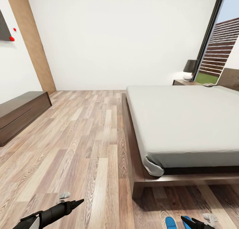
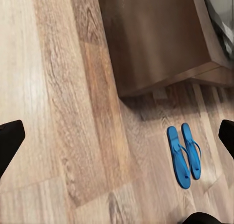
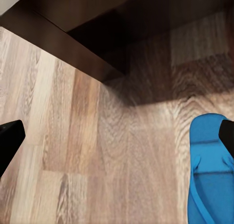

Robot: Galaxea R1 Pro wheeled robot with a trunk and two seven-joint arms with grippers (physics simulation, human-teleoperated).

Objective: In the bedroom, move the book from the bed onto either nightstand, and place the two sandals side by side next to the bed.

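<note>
A long low dark-wood cabinet [image 1: 20, 114] stands at the left wall on the plank floor [image 1: 83, 139]. The left gripper [image 1: 78, 202] hangs empty, fingers apart. The bed [image 1: 186, 122], bare pale mattress on a dark frame, fills the right. Two flat blue sandals [image 2: 184, 155] lie side by side near its corner post. The right gripper [image 1: 186, 220] hovers over them, fingers spread, holding nothing. A nightstand [image 1: 186, 82] carries a lamp [image 1: 190, 69].

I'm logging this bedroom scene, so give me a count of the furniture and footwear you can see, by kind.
Blue sandals: 2
Bed: 1
Nightstand: 1
Long low cabinet: 1
Lamp: 1
Total: 6
</note>
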